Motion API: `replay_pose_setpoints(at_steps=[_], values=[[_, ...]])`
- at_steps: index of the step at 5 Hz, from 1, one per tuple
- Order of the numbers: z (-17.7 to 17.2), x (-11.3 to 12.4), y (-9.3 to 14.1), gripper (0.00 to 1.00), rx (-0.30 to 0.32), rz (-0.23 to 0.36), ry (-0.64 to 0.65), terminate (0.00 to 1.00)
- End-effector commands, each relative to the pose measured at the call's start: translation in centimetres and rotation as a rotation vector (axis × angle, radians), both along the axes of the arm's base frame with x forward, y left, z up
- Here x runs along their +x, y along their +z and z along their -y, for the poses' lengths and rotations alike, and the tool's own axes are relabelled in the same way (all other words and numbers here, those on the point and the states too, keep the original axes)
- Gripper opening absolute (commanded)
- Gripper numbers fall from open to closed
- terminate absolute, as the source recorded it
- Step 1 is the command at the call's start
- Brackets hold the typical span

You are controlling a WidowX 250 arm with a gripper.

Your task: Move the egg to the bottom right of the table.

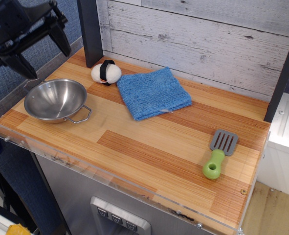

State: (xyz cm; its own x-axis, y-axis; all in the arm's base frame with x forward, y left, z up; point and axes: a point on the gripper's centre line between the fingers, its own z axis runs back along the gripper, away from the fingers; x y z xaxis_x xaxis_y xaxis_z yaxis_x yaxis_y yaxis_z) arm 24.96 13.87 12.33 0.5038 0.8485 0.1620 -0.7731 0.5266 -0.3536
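Your claw (43, 61) hangs open and empty above the table's (149, 152) far left corner, over the steel bowl (56, 100). Your egg (106, 72) rests at the back of the table, just beside the blue cloth (153, 93), well apart from the spatula (218, 154).

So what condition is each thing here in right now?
gripper: open, empty, raised over the table's back left edge.
egg: resting on the table, free, beside the cloth.
bowl: upright, empty.
cloth: folded, lying flat.
spatula: lying flat near the right edge.
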Motion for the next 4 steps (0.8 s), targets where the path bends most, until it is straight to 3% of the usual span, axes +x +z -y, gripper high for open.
replay_pose_setpoints(at_steps=[1, 4], values=[[-1.3, 4.1, 0.4, 1.0, 0.032, 0.007, 0.066, 0.0], [-3.5, 9.1, -0.8, 1.0, 0.043, -0.029, 0.153, 0.0]])
